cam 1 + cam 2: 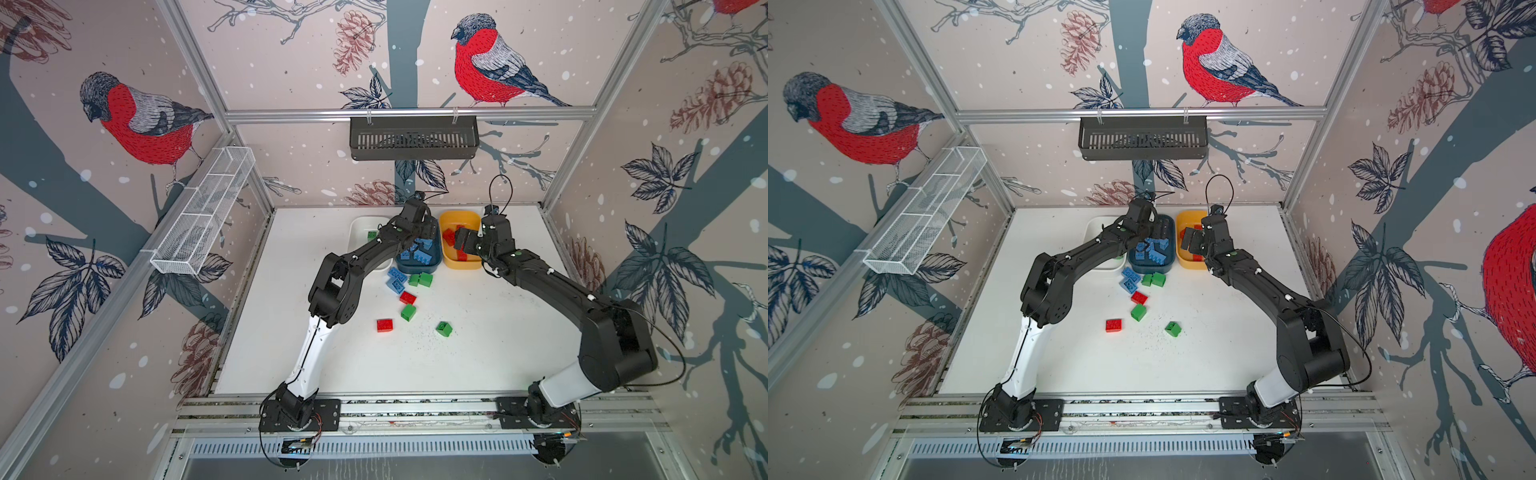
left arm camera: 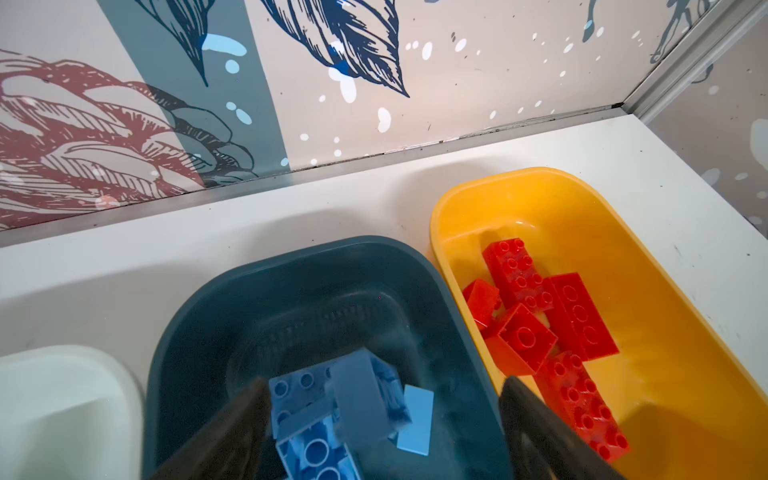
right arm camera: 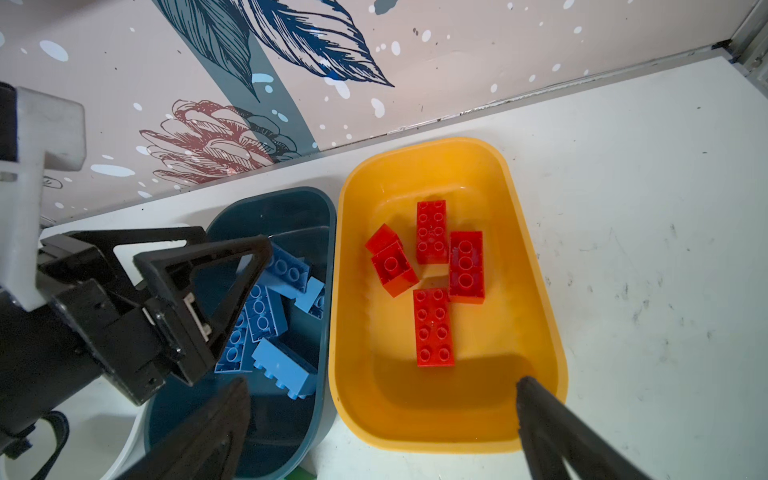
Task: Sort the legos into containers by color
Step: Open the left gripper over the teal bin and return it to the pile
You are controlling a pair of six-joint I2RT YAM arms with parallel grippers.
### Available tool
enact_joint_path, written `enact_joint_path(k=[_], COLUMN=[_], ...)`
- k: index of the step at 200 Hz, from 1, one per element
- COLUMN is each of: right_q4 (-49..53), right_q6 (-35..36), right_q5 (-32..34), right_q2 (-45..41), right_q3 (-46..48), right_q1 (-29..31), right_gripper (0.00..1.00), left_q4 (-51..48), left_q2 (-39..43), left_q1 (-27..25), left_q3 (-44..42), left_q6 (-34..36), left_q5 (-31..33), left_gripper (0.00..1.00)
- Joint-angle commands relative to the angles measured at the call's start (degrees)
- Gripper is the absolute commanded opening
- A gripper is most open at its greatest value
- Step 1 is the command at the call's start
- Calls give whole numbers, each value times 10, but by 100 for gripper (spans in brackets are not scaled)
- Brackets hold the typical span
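**A:** What is seen, from the largest thing down?

**B:** A white table (image 1: 498, 353) is shown in both top views. The left arm (image 1: 332, 286) and the right arm (image 1: 602, 324) are stretched toward its far edge. Three tubs are set there in a row: the white tub (image 1: 358, 226), the teal tub (image 1: 417, 267) and, just beside it, the yellow tub (image 1: 461, 265).

**A:** How are the grippers held?

**B:** The left gripper (image 2: 384, 388) is held over the teal tub with its jaws spread wide. A blurred blue brick (image 2: 361, 399) is seen between them, but it is not clamped. The right gripper (image 3: 382, 382) is held above the yellow tub, jaws fully apart, with nothing between them.

**A:** And where are the legos found?

**B:** Blue bricks (image 3: 266, 307) are piled in the teal tub and red bricks (image 3: 432, 232) are laid in the yellow tub. One green brick (image 1: 372, 236) is seen in the white tub. On the table near the teal tub, a loose blue pair (image 1: 395, 280) and a green pair (image 1: 420, 279) are left. Closer to the arm bases, two red pieces (image 1: 385, 325) and two green pieces (image 1: 444, 328) are scattered.
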State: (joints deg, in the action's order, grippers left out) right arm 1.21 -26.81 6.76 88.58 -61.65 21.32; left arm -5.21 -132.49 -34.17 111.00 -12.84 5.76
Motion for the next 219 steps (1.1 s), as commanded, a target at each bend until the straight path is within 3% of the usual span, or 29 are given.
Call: enact_joint_path(k=[1, 68, 105, 134, 174, 219], right_q4=[-10, -22, -30, -32, -30, -36], right_q6=[-2, -15, -20, -22, -23, -26], right_q5=[-8, -3, 6, 8, 12, 7], right_q2=[-4, -12, -16, -14, -12, -4], right_q3=[5, 34, 41, 38, 39, 35], right_q1=[4, 17, 18, 18, 18, 20], right_gripper=[100, 99, 99, 99, 100, 99], left_q4=[17, 82, 99, 60, -25, -74], left_q2=[27, 185, 274, 310, 346, 343], left_q1=[0, -2, -27, -58, -93, -126], left_q3=[-17, -239, -371, -433, -505, -535], left_q6=[15, 12, 35, 15, -21, -38], left_q5=[-28, -120, -122, -95, -104, -88], left_gripper=[88, 95, 93, 91, 88, 82])
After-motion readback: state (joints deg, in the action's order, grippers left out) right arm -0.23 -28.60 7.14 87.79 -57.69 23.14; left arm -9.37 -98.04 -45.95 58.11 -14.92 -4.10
